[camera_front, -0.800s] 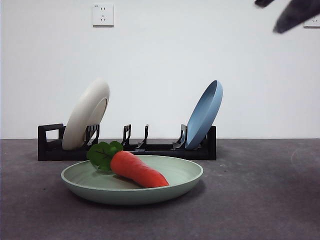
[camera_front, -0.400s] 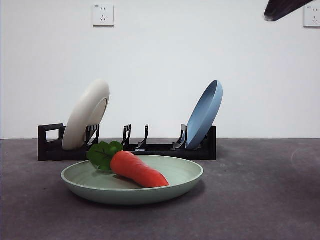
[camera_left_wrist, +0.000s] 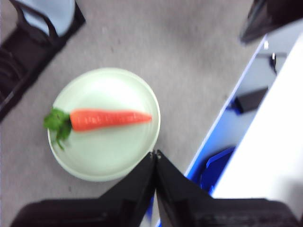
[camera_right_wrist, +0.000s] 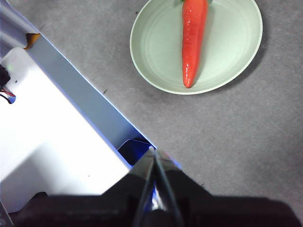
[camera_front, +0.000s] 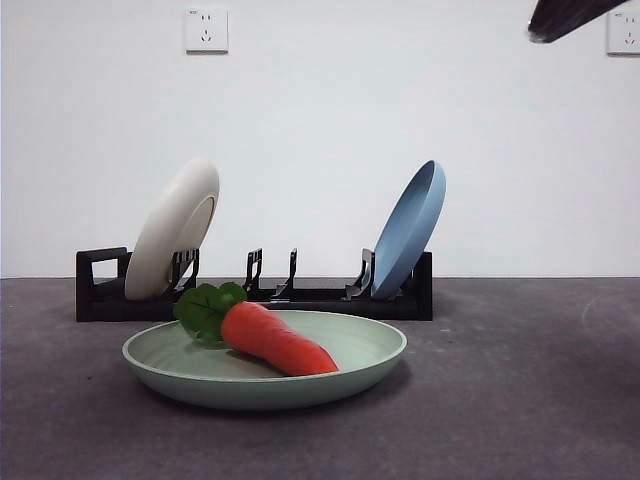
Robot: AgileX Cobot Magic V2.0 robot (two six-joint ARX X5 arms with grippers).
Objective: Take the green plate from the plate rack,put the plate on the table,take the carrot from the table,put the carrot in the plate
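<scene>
From the left to just past the middle of the front view, the plate rack (camera_front: 255, 290) stands along the back of the dark grey counter (camera_front: 520, 400), its square loop handle at the left end. A cream-white plate (camera_front: 172, 230) leans in the slot just right of that handle, and its lower edge is hidden behind the prongs. The rack's 2 middle slots hold nothing. At the right end, a blue plate (camera_front: 408, 230) leans the same way, its base hidden by the rack.

In front of the rack, near the camera, the green plate (camera_front: 265, 372) lies flat on the counter. The carrot (camera_front: 275, 338) lies in it, leafy top toward the left and far side, tip toward the right and near side. The plate's near rim hides the carrot's underside.

At the top right corner, only a black arm tip (camera_front: 565, 15) shows, cut off by the frame edge; which arm it belongs to cannot be told from this view.

Both arms hang high above the counter. The left gripper (camera_left_wrist: 155, 156) has its fingers pressed together, holding nothing; this view is blurred. The right gripper (camera_right_wrist: 154, 153) likewise has its fingers closed on nothing, with the plate and carrot well apart from it.
</scene>
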